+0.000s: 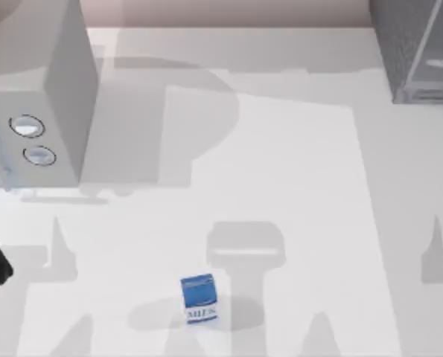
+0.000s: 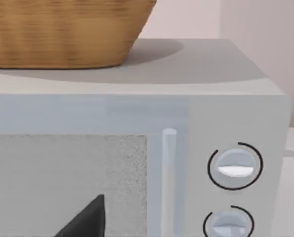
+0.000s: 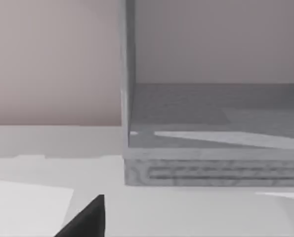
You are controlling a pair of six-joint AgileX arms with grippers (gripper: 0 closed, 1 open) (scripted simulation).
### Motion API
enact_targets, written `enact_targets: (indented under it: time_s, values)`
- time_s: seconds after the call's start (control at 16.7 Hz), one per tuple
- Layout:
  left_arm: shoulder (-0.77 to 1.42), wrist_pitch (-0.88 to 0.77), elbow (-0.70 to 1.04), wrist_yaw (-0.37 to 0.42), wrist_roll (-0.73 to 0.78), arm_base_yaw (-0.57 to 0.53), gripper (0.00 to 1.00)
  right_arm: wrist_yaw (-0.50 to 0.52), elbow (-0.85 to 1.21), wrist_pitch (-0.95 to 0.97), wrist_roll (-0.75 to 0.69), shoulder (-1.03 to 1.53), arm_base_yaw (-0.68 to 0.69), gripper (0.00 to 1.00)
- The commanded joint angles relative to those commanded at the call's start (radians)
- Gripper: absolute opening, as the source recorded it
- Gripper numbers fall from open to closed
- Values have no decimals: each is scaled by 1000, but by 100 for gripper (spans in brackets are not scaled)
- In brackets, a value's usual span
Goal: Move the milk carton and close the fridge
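Table [image 1: 295,186] bare around near-edge milk carton [image 1: 199,299].

Bright, even overhead light; soft grey shadows across the table [image 1: 295,186]; mild blur.

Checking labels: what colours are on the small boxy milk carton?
Blue top, white base with blue lettering on the milk carton; top view.

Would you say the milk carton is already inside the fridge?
No, the milk carton stands on the table near its front edge, far from the fridge.
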Motion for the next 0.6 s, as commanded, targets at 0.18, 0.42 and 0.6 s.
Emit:
enact_targets:
  time_s: [0.18, 0.42, 0.6]
  values:
    - [0, 0, 0, 0, 0, 0, 100, 12, 1, 11, 1, 10, 13, 100]
    - [0, 0, 0, 0, 0, 0, 100, 142, 7, 123, 6, 123, 152, 100]
    - [0, 0, 0, 0, 0, 0, 100, 314, 11, 259, 9, 267, 319, 100]
